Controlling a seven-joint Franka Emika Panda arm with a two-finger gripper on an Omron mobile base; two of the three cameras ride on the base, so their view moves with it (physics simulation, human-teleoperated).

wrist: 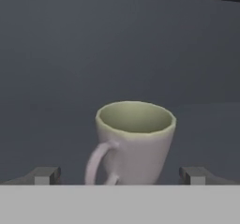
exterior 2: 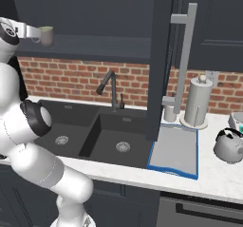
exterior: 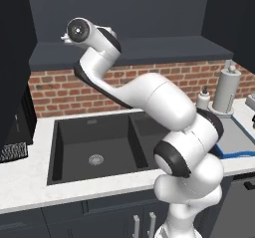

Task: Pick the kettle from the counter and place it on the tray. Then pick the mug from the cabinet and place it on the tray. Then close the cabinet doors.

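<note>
My gripper [wrist: 120, 175] is spread as wide as it goes, and it has hold of nothing: one fingertip [wrist: 44, 175] stands to the left and the other to the right, with the mug [wrist: 133, 141] upright between them and clear of both. The mug's loop handle faces me, a little to the left, and I look down into its pale greenish inside. It sits on the dark shelf of the cabinet [exterior 2: 95, 12], and in the right base view it shows as a small pale cup at the shelf's left end, right at the front of my hand. My arm [exterior: 149, 102] bends up from the base, over the black double sink [exterior: 94, 147], to reach that shelf. Below it runs the red brick wall [exterior 2: 80, 81], and the dark tap [exterior 2: 110, 90] rises behind the sink. To the right, an open cabinet door [exterior 2: 161, 55] hangs edge-on with its long silver bar handle. Beneath that door the tray [exterior 2: 175, 150] lies flat on the counter [exterior 2: 213, 178], beside the sink, bare. The kettle [exterior 2: 228, 145] rests on the counter just right of the tray, not on it. Behind the tray stands the paper-towel roll [exterior 2: 198, 102].
</note>
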